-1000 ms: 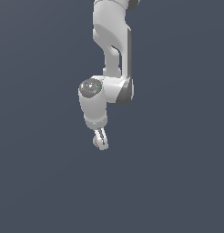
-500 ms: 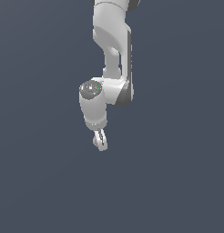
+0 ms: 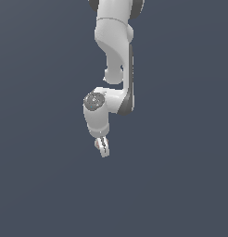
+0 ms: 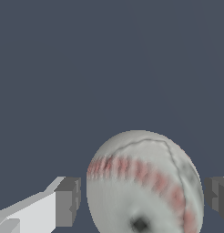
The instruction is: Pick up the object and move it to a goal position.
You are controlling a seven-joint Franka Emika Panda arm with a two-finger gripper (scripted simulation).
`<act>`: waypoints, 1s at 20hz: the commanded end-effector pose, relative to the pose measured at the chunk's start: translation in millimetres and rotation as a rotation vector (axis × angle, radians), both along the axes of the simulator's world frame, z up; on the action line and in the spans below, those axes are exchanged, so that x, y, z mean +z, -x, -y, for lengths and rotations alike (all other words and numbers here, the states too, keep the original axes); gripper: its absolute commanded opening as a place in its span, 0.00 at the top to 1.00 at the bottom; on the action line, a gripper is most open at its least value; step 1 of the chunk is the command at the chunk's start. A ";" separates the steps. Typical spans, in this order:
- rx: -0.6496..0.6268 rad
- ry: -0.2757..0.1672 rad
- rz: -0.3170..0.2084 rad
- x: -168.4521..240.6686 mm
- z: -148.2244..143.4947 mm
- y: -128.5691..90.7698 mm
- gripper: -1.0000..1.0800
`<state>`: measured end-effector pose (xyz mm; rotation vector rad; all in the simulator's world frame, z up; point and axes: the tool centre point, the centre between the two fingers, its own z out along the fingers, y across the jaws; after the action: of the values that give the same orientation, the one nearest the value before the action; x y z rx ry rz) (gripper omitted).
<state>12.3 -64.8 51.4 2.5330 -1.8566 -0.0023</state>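
**A:** The white Panda arm (image 3: 117, 55) is hanging down over a flat slate-grey ground, and the end effector (image 3: 103, 147) is sitting low at its tip. Where's the baseball (image 4: 143, 184)?

**B:** Right between the fingers. In the wrist view the ball is filling the gap, a grey pad (image 4: 68, 201) just beside it on one side and another peeking in on the far side. A thin sliver of background is showing at each pad, so I can't tell whether they're actually squeezing it or just bracketing it.

**A:** So which step are we in?

**B:** I'd judge the grasp itself, or the moment right around it. Next it's calling for firm contact, then a carry to the goal, and no goal marker is showing.

**A:** Texture?

**B:** Round, matte, greyish-white leather look, curved red stitching, a dark seam line. A sphere could roll out of flat pads, so centring is mattering.
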 end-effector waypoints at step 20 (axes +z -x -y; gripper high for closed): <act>0.000 0.000 0.003 10.6 -4.1 -7.4 1.00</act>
<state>16.7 -62.1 56.0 2.5327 -1.8567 -0.0030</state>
